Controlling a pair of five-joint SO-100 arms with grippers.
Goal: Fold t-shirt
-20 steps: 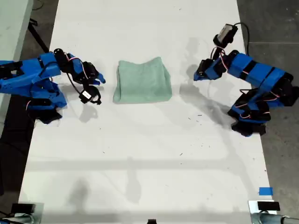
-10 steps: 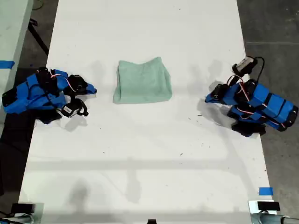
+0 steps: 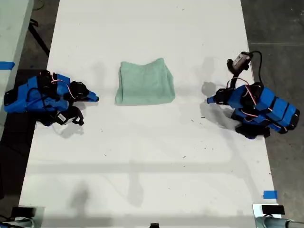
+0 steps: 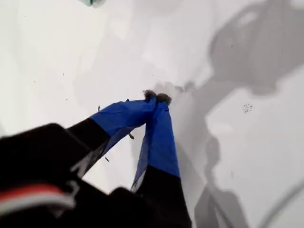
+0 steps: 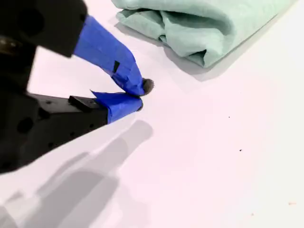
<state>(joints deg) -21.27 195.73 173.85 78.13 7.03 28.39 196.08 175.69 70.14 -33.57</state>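
**Though folded, the shirt waits between idle arms**

From the exterior view's left: my second gripper (image 3: 95, 99), tips pressed together and empty; the t-shirt (image 3: 145, 83), a compact folded bundle on the table (image 3: 142, 166); my first gripper (image 3: 209, 100), likewise closed. Folding looks finished; nothing further seems needed.

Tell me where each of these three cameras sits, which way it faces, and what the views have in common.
Exterior view: overhead, looking straight down on the white table, the folded pale mint-green fabric t-shirt and both blue arms.
First wrist view: rides my first gripper, looking along its shut blue jaws at bare table; a sliver of green fabric shows far off.
Second wrist view: rides my second gripper, jaws shut, with the t-shirt close ahead.
Shared: the t-shirt and table appear in all three.
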